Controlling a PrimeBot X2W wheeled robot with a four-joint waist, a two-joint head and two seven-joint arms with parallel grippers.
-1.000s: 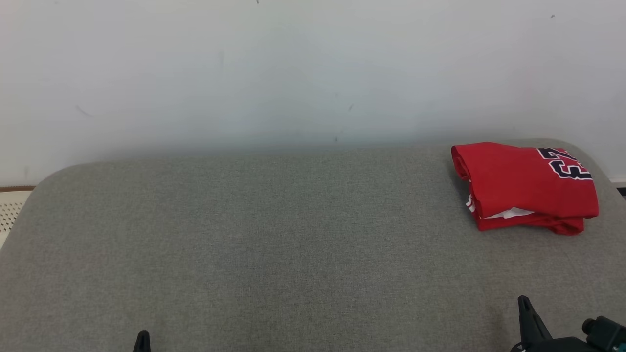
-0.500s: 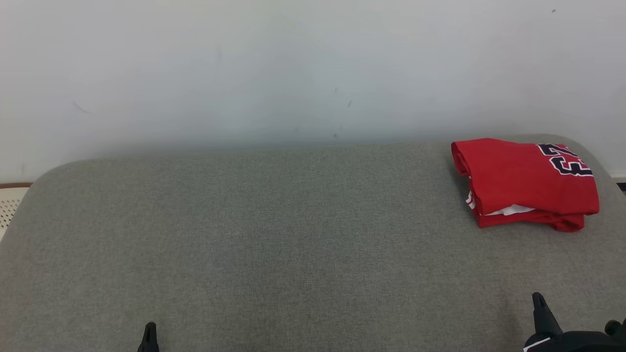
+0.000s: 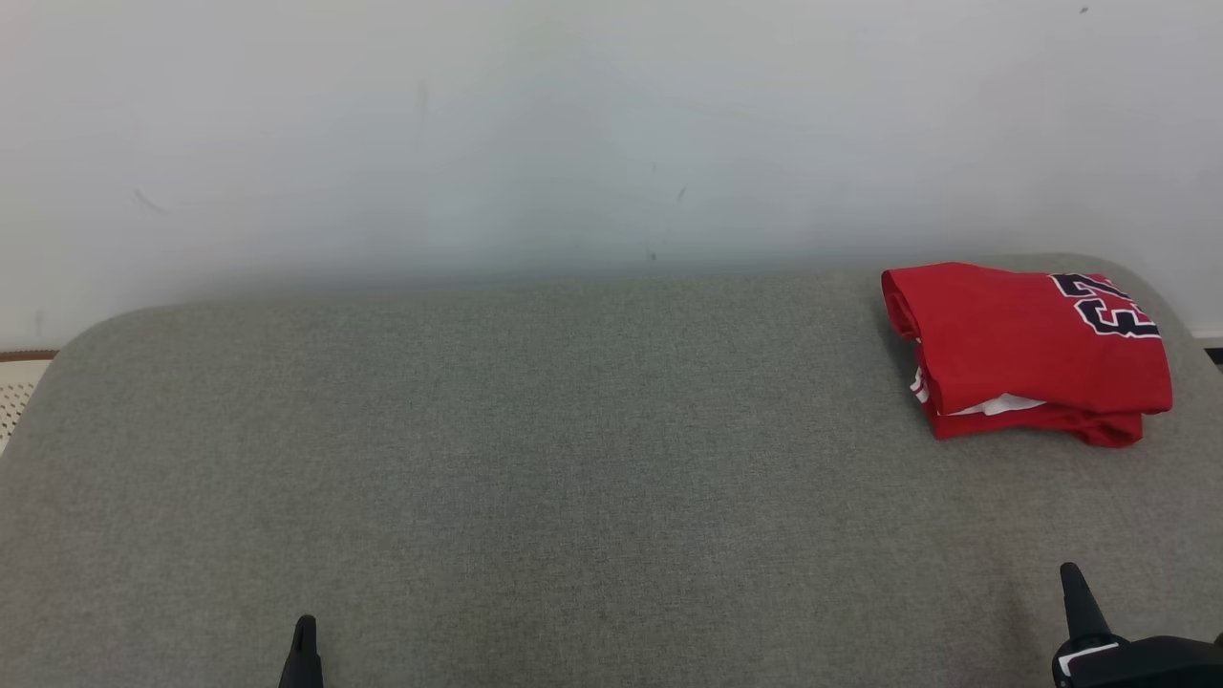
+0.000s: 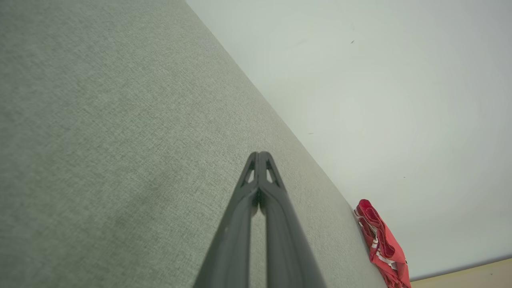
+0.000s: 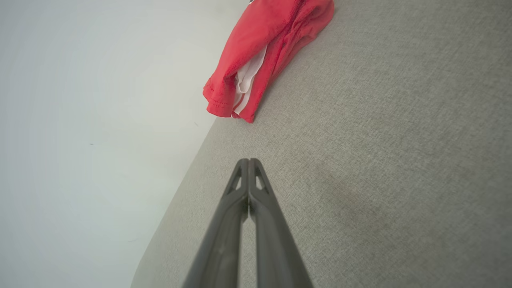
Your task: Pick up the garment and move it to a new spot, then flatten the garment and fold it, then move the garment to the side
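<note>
The garment (image 3: 1027, 349) is a red shirt with dark lettering and a white inner layer, folded into a compact stack at the far right corner of the grey fabric surface (image 3: 573, 459). It also appears in the left wrist view as the garment (image 4: 382, 244) and in the right wrist view as the garment (image 5: 260, 56). My left gripper (image 3: 304, 635) pokes up at the bottom left, shut and holding nothing; its tips meet at the left gripper (image 4: 259, 154). My right gripper (image 3: 1072, 578) stands at the bottom right, well short of the shirt, shut and bare, tips together at the right gripper (image 5: 249, 161).
A pale wall (image 3: 573, 134) rises directly behind the grey surface. At the far left edge, a strip of perforated white object (image 3: 14, 406) shows beside the surface's rounded corner.
The head camera has tilted slightly, so the whole scene sits a little higher. Both grippers have risen a bit into view, the right one also shifting rightward. The folded garment lies unmoved.
</note>
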